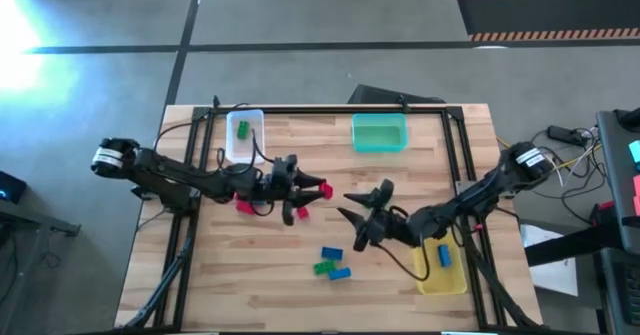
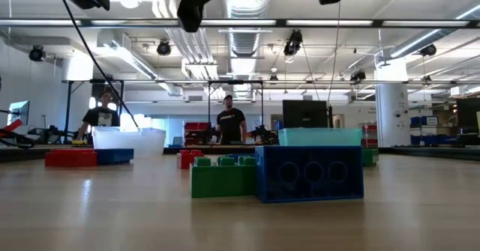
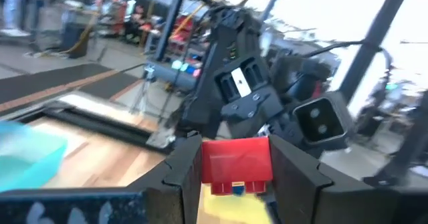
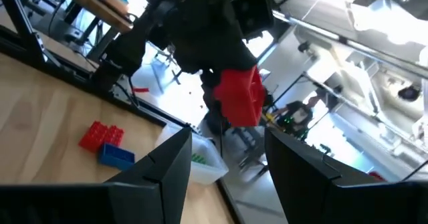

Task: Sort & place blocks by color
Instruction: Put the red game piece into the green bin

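My left gripper [image 1: 312, 189] hangs over the middle of the table, shut on a red block [image 3: 235, 165], which also shows in the right wrist view [image 4: 239, 97]. My right gripper [image 1: 347, 206] faces it from the right, open and touching nothing. Loose blocks lie flat on the table: two red ones [image 1: 245, 207] [image 1: 300, 213], and near the front edge a blue [image 1: 331, 253], a green [image 1: 323, 267] and another blue [image 1: 340, 273]. The clear bin [image 1: 243, 150] holds a green block. The yellow bin [image 1: 440, 280] holds a blue one. My left gripper pinches the red block by its two opposite sides [image 3: 207, 164], one finger on each. The fingers [image 3: 175, 177] come at it about level from the table's left. The block is lifted clear of the table, as the right wrist view shows.
The teal bin [image 1: 380, 145] stands at the far edge, right of the clear bin. A black frame runs along the table's far and side edges. In the low view the green [image 2: 221, 180] and blue [image 2: 309, 172] blocks stand close. People stand in the room behind.
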